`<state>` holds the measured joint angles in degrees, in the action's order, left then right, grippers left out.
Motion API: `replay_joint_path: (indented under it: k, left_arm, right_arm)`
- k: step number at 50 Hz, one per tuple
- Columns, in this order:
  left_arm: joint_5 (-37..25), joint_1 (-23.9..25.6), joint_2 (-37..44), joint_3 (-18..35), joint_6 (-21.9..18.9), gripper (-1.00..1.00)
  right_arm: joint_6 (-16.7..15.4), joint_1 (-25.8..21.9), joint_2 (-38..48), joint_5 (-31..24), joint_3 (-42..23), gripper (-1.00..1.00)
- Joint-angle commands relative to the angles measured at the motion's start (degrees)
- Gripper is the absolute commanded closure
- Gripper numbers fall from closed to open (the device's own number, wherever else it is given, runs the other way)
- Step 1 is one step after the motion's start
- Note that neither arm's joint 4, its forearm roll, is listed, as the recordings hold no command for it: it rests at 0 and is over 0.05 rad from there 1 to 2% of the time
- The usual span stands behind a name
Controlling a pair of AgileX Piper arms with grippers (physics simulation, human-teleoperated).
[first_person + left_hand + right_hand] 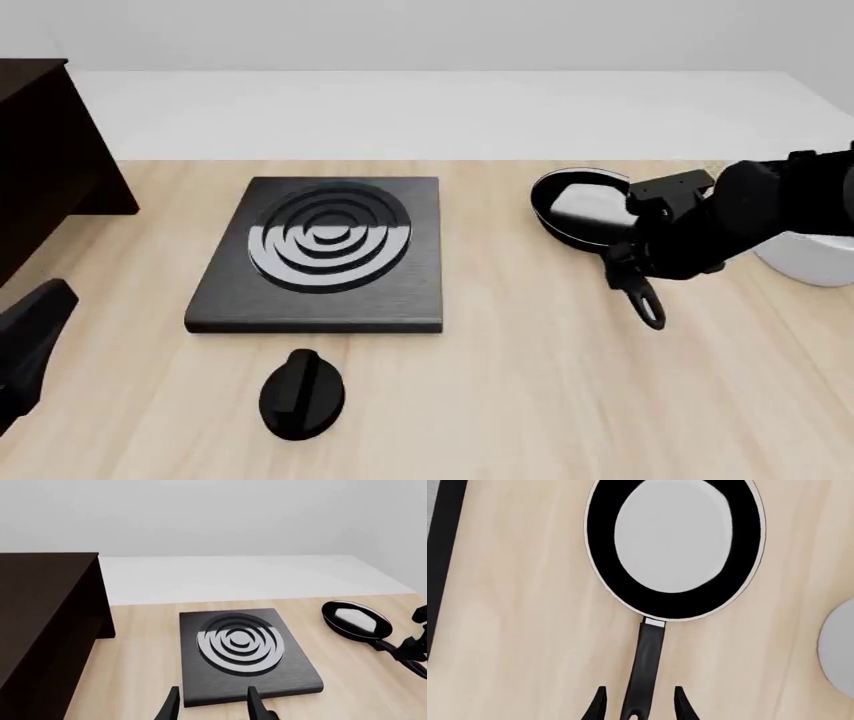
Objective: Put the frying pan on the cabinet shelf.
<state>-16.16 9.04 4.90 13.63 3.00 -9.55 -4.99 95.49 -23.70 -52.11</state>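
Pale wood makes up the desk, with a plain white wall behind it. From the left wrist, the stove plate with its silver rings lies straight ahead of the left tool, whose two finger tips stand apart with nothing between them; only the tips show, the rest cut off by the frame edge. Beside the plate stands the dark cabinet, seen only as one corner, its shelf not visible. Beyond the plate's other side sits the frying pan, its handle partly masked by the black right arm. In the front view the stove plate lies mid-desk, a black knob just nearer the camera than it. The pan rests on the desk to the right of the plate, well apart from the cabinet, and the right arm covers most of its handle so that only the loop end pokes out; the right tool itself is visible here. A white bowl peeks from behind that arm. From the right wrist, the right tool straddles the handle, its fingers open on either side of it and not touching, the pan's bowl lying beyond and a bowl edge at the frame's side.
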Motion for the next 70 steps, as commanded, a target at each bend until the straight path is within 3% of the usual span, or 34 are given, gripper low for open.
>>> replay_joint_path:
  k: [1,11,15,31,32,39,47,53,54,57,66,70]
  left_arm:
    - [0.54,-0.07,-0.04,-0.76,-0.08,-1.00]
    - [-0.06,0.09,-0.21,-0.44,-0.11,-1.00]
    - [-0.27,0.00,-0.13,-0.10,-0.14,-1.00]
    - [1.26,0.09,-0.64,-2.09,-0.33,-1.00]
    - [1.30,0.09,-0.59,-2.08,-0.34,-1.00]
    - [1.83,0.11,-0.40,-2.37,-0.41,-1.00]
    - [0.60,0.31,0.19,-0.52,-0.38,-1.00]
    - [-0.09,0.65,0.24,0.23,-0.26,-1.00]
    - [-0.12,0.65,0.15,0.21,-0.37,-1.00]
    - [-0.14,0.66,-0.21,0.02,-1.08,-1.00]
    - [-0.41,0.69,-0.45,0.13,-0.48,-1.00]
    - [-0.35,0.68,-0.78,-0.13,-0.50,-1.00]
  right_arm:
    - [-0.54,0.97,2.90,2.72,1.32,-1.00]
    - [-0.65,1.76,5.75,4.32,0.55,-1.00]
    - [1.17,0.60,5.81,4.60,0.16,-1.00]
    - [3.50,-1.22,6.28,4.70,0.22,-1.00]
    - [3.56,-1.22,6.33,4.64,0.32,1.00]
    - [2.71,0.74,3.81,4.38,0.21,1.00]
    - [-1.78,3.60,-1.16,4.83,0.05,1.00]
    - [-1.71,2.90,-5.42,4.97,-0.84,1.00]
    - [-3.02,2.55,-6.24,5.07,-0.71,1.00]
    - [-1.37,1.80,-7.85,5.29,-0.80,1.00]
    - [-2.96,0.25,-13.17,7.63,-0.10,1.00]
    - [-2.12,-1.07,-15.12,7.55,-0.17,1.00]
